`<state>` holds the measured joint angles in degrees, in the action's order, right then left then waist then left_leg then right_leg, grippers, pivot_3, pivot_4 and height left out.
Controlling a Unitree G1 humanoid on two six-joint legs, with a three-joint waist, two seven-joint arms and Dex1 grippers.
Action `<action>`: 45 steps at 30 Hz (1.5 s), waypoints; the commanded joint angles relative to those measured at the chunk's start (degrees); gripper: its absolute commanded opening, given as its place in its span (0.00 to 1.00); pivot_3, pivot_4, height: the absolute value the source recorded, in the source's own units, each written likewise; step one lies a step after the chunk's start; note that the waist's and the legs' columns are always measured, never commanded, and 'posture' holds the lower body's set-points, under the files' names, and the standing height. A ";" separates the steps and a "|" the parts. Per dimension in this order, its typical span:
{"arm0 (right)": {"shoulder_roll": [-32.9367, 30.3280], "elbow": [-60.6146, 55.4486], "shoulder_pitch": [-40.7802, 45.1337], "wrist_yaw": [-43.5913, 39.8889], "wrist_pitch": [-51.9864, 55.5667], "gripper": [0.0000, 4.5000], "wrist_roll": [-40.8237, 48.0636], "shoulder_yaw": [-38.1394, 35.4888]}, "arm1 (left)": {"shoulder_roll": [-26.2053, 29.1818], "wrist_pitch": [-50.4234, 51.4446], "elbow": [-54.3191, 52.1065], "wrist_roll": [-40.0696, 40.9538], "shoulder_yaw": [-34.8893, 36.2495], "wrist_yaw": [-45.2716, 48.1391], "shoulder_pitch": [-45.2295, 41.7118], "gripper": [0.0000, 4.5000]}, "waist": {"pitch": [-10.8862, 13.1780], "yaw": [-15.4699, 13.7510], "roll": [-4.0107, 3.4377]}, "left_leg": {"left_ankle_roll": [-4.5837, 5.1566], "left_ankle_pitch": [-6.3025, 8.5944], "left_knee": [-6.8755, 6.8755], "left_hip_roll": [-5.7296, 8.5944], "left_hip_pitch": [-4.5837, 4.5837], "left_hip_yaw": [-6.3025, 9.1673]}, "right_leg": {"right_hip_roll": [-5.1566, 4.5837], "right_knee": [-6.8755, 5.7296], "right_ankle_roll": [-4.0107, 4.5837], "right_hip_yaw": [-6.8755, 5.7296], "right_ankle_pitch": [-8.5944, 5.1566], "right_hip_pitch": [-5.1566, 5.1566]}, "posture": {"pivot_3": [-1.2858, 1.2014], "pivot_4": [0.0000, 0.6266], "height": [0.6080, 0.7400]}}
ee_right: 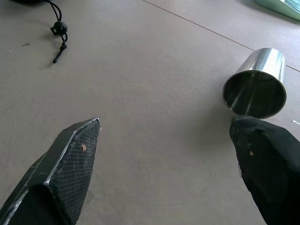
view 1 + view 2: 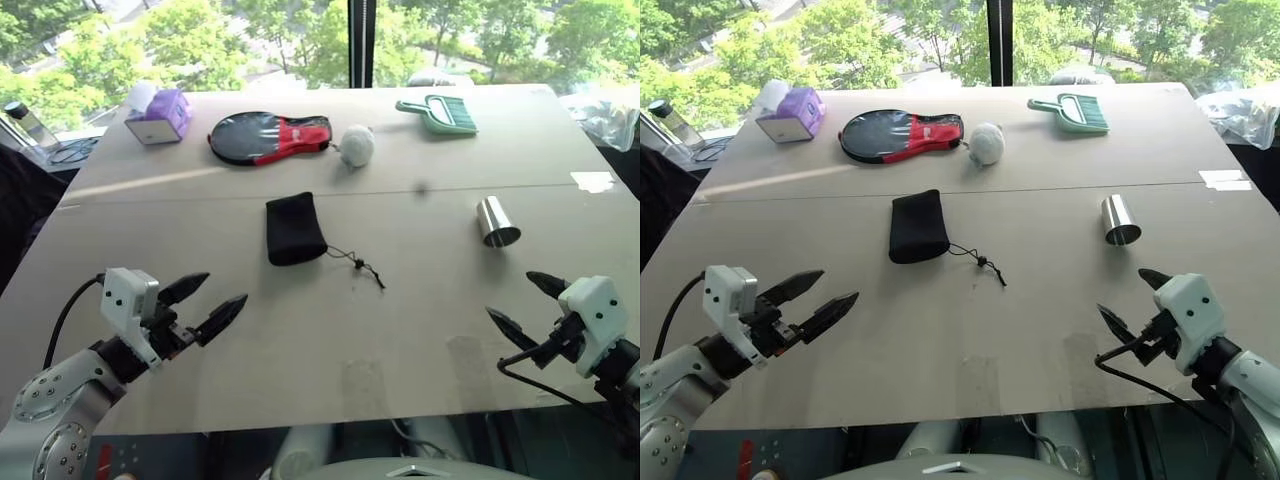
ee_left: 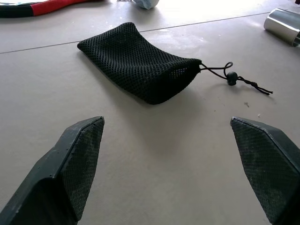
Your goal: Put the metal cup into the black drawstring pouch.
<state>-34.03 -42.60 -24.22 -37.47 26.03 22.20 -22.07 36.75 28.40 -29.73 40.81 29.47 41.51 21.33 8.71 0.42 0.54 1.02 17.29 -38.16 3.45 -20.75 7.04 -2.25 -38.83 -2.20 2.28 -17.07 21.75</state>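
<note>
At centre frame the pouch (image 2: 293, 230) lies flat, the cup (image 2: 496, 222) tipped right; both grippers (image 2: 205, 303) (image 2: 530, 300) hover spread, empty, ready.

On the table (image 2: 300, 340), the black drawstring pouch (image 2: 293, 229) lies near the middle, its cord (image 2: 355, 262) trailing toward the robot's right. The metal cup (image 2: 496, 222) lies on its side well to the right. Behind them, left to right: tissue box (image 2: 159, 116), paddle case (image 2: 270, 137), ball (image 2: 357, 146) just beside it, brush (image 2: 440, 114).
</note>
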 commanded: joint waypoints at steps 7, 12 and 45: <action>1.06 -4.54 2.10 -5.77 -5.84 1.00 8.37 2.17 | 5.80 2.11 1.27 -8.00 -8.21 -5.74 -16.50 0.99 | 0.05 -0.76 -0.06 | 0.01 0.00 -0.02 0.02 0.02 0.08 | 0.00 -0.03 0.00 -0.11 0.00 -0.04 | 0.52 0.24 1.00; 0.14 -5.94 0.74 -9.04 -10.03 1.00 7.77 5.57 | 14.67 5.17 -0.81 -20.38 -20.73 -7.04 -26.23 0.99 | 0.13 -1.00 0.07 | -0.21 -0.12 0.01 0.04 -0.09 0.10 | 0.01 0.01 -0.01 -0.12 0.01 0.05 | 0.52 0.24 1.00; -2.21 -8.50 4.51 12.28 2.40 1.00 -16.01 16.37 | 1.20 30.03 38.45 -32.16 -48.29 22.76 -74.86 0.02 | 0.26 0.36 0.03 | -0.24 -0.16 -0.56 0.34 -1.10 0.36 | -0.03 -0.56 -0.05 -0.55 0.01 0.96 | 0.52 0.24 1.00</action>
<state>-34.60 -50.48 -21.02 -26.81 26.55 9.87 -4.45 38.65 52.93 9.66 6.49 -20.53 63.97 -52.52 8.97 0.77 0.57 0.78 17.13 -38.72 3.80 -21.84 7.38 -2.30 -39.41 -2.27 1.74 -17.07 22.72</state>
